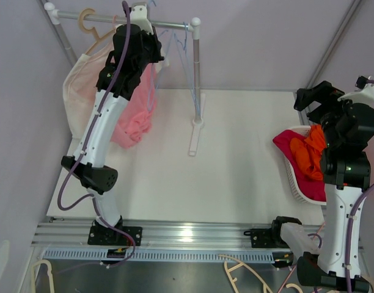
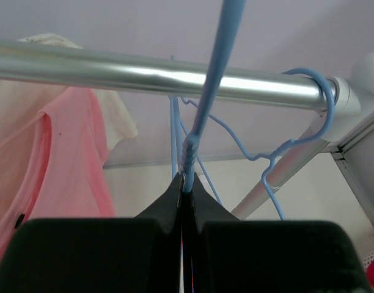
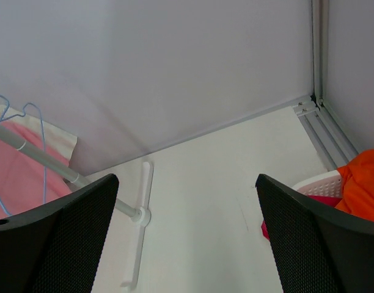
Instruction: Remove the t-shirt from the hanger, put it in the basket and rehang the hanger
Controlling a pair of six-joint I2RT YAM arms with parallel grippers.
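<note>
A pink t-shirt hangs under the rack's rail, and also shows in the left wrist view. My left gripper is raised to the rail and shut on the twisted neck of a blue wire hanger, whose stem runs up in front of the rail. I cannot tell whether this hanger carries the pink t-shirt. My right gripper is open and empty above the table's right side, its fingers wide apart.
A cream garment hangs on a beige hanger at the rail's left end. Another blue hanger hooks over the rail's right end. The rack's post and foot stand mid-table. A white basket holds red and orange clothes.
</note>
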